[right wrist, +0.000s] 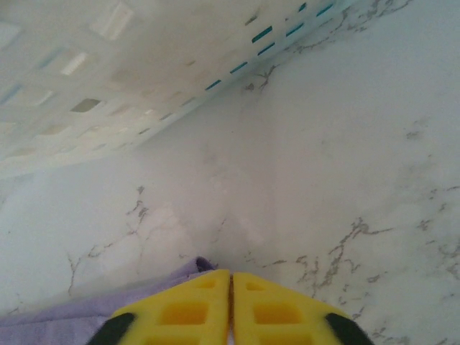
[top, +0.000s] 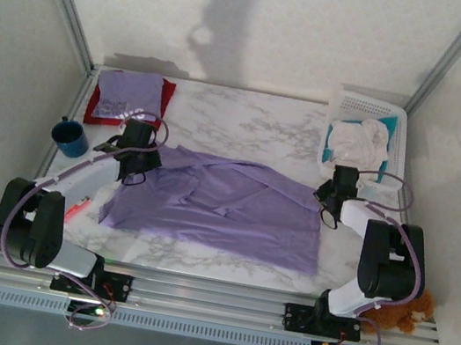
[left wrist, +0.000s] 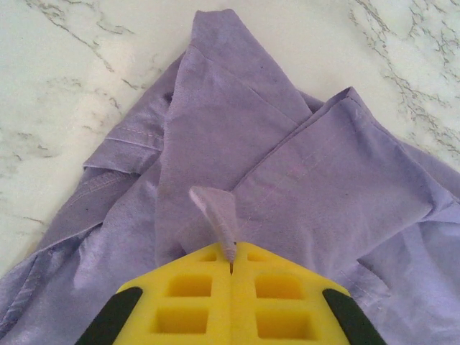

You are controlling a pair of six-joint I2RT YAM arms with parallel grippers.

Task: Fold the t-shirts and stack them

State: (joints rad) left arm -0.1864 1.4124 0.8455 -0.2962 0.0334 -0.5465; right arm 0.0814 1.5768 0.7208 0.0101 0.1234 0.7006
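A plain lavender t-shirt (top: pixel 224 207) lies spread and rumpled across the middle of the marble table. My left gripper (top: pixel 131 155) is at its back left corner. In the left wrist view the yellow pads (left wrist: pixel 231 253) are shut on a small pinched ridge of lavender cloth (left wrist: pixel 215 208). My right gripper (top: pixel 330 199) is at the shirt's back right corner. Its pads (right wrist: pixel 231 275) are shut, and a lavender edge (right wrist: pixel 144 295) comes out from under their left side. A folded lavender shirt with white lettering (top: pixel 128 92) rests on a red shirt (top: pixel 166 90) at the back left.
A white basket (top: pixel 401 131) holding white cloth (top: pixel 361 142) stands at the back right, close to my right gripper; its wall (right wrist: pixel 108 86) is just ahead. A blue mug (top: pixel 69 137) stands at the left edge. A brown plush toy (top: pixel 409 316) sits by the right arm's base.
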